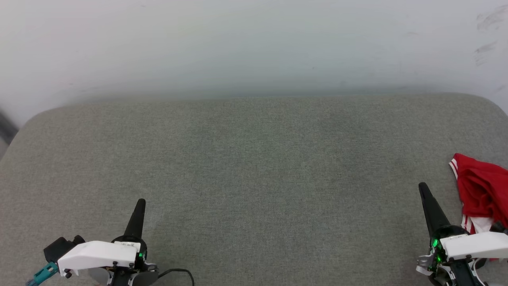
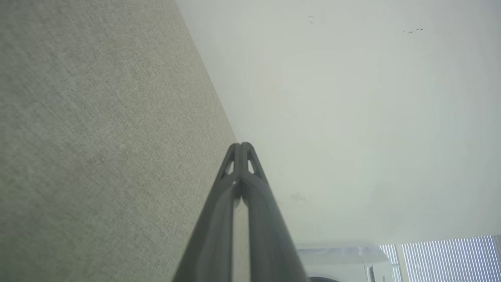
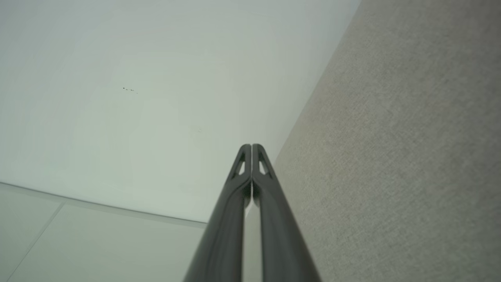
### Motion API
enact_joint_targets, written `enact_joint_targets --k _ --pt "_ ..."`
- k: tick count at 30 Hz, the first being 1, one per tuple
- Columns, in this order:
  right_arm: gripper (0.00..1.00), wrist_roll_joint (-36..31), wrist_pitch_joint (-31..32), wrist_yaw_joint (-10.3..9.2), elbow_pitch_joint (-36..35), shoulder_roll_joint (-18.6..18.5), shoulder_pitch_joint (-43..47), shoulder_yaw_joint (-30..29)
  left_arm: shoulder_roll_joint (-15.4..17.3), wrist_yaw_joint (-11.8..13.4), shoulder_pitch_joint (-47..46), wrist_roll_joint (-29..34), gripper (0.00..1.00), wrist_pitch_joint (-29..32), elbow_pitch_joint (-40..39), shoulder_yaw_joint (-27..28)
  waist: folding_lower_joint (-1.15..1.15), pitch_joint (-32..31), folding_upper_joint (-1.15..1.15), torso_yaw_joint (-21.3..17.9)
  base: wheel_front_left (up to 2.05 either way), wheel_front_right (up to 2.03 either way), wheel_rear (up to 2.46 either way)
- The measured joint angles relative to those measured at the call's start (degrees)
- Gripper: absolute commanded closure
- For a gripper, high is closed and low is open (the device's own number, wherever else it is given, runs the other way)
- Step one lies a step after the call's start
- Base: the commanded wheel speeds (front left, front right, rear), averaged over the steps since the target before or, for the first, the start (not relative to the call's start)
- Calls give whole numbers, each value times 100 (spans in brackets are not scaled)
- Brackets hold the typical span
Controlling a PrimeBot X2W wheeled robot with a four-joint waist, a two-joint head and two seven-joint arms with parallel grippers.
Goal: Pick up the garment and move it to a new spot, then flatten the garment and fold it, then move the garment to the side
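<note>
Fingers together, holding nothing: left end effector [image 1: 140, 203], over grey upholstered surface [image 1: 254, 167]; same for right end effector [image 1: 423, 187], together and empty, just beside crumpled red T-shirt [image 1: 482, 188] with white striped trim, bunched at far right of surface.

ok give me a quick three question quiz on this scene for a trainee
1. Where on the cushion does the shirt lie?
A) in the middle
B) bunched at the right edge, by the right jaws
C) spread flat by the left jaws
2. True or false: the left jaws and the right jaws are both shut and empty.
3. Which two colours show on the shirt?

Key: 1 B; 2 true; 3 red and white.
</note>
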Motion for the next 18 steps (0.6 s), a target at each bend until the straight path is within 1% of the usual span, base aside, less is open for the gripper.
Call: enact_joint_targets --k 18 --pt "100 824 98 0 152 25 -122 -59 -98 -147 -103 -721 100 208 24 178 0 -7 0 32 0 0 0"
